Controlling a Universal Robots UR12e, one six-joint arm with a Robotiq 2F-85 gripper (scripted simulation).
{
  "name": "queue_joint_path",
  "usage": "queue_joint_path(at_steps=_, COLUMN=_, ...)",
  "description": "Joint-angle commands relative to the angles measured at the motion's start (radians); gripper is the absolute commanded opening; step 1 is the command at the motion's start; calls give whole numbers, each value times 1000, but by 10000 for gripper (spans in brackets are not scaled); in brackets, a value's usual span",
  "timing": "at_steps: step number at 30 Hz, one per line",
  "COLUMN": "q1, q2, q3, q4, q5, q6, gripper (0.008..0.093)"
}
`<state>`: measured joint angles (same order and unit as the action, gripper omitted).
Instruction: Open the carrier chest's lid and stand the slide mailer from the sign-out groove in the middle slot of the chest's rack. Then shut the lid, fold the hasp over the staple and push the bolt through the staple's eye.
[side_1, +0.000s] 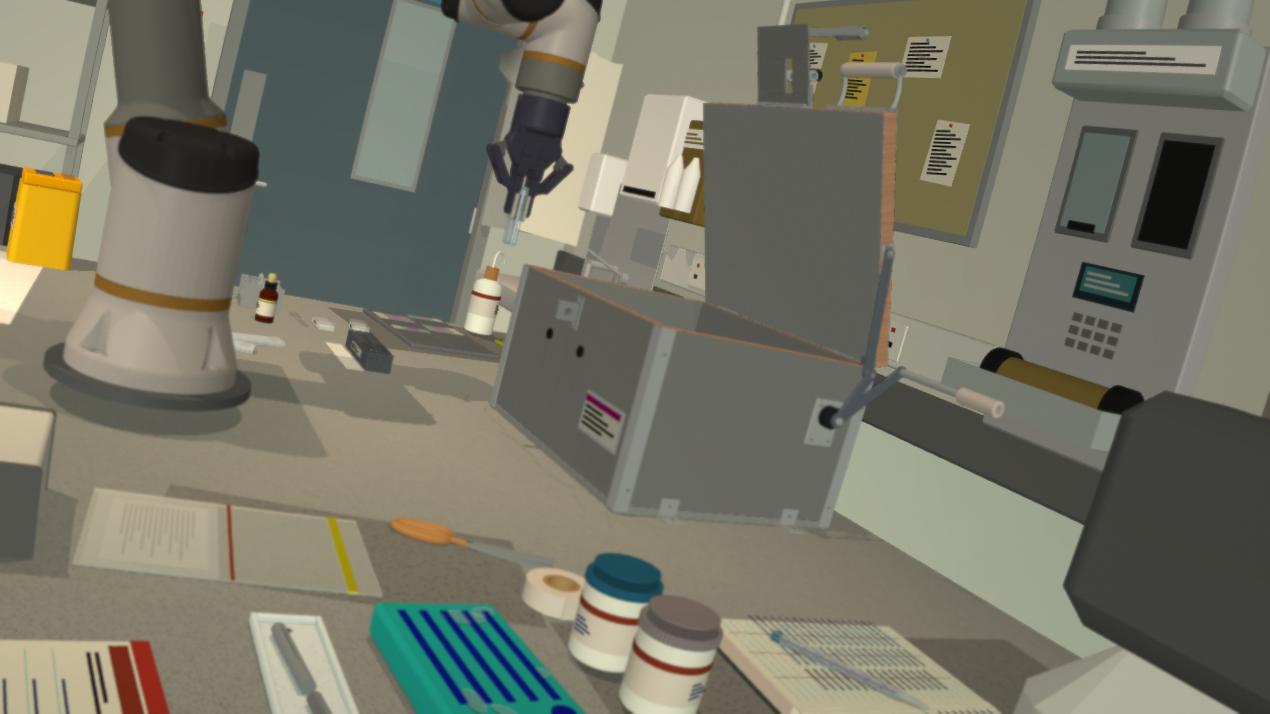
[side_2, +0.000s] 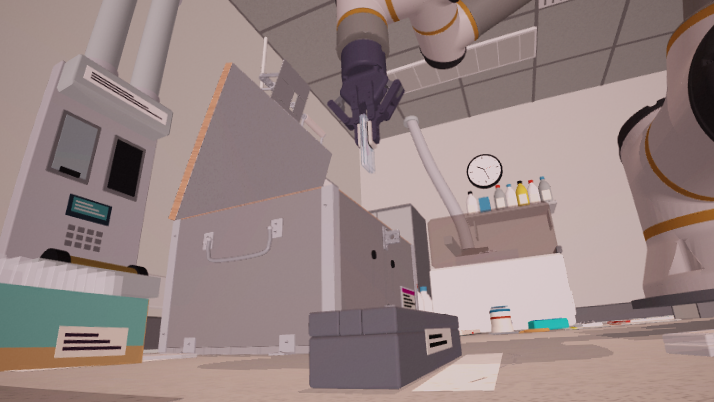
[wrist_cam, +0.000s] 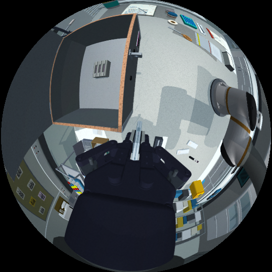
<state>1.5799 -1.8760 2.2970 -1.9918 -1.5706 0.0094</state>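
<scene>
The slide mailer (side_1: 515, 218) (side_2: 366, 150) (wrist_cam: 137, 138) hangs high above the grey carrier chest's (side_1: 675, 400) (side_2: 295, 260) front corner, just outside its open mouth, clamped edge-on in my closed gripper (side_1: 526, 191) (side_2: 366, 131) (wrist_cam: 137, 147). The chest's lid (side_1: 795, 231) (side_2: 250, 145) stands raised on its side stay, with the hasp (side_1: 781, 62) (side_2: 290, 92) sticking up from its top edge. On the chest's floor sits the small rack (wrist_cam: 101, 68) with three slots. The staple (side_1: 568, 311) (side_2: 390, 236) (wrist_cam: 135, 54) is on the chest's front wall.
Behind the chest stand a cork notice board (side_1: 924, 98) and a tall grey machine (side_1: 1146, 204) (side_2: 85, 175). My arm's base (side_1: 160, 266) rises on the bench's left. A small grey box (side_2: 380, 345), jars (side_1: 644, 630), tape, a teal tray (side_1: 466, 657) and papers lie along the near bench.
</scene>
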Motion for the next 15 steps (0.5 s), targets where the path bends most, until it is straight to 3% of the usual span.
queue_joint_path(at_steps=1, q1=-14, q2=-1, q3=0, q4=0, q5=0, q6=-13, gripper=80)
queue_joint_path(at_steps=15, q1=-269, q2=10, q3=-8, q4=-4, q5=0, q6=-268, gripper=80)
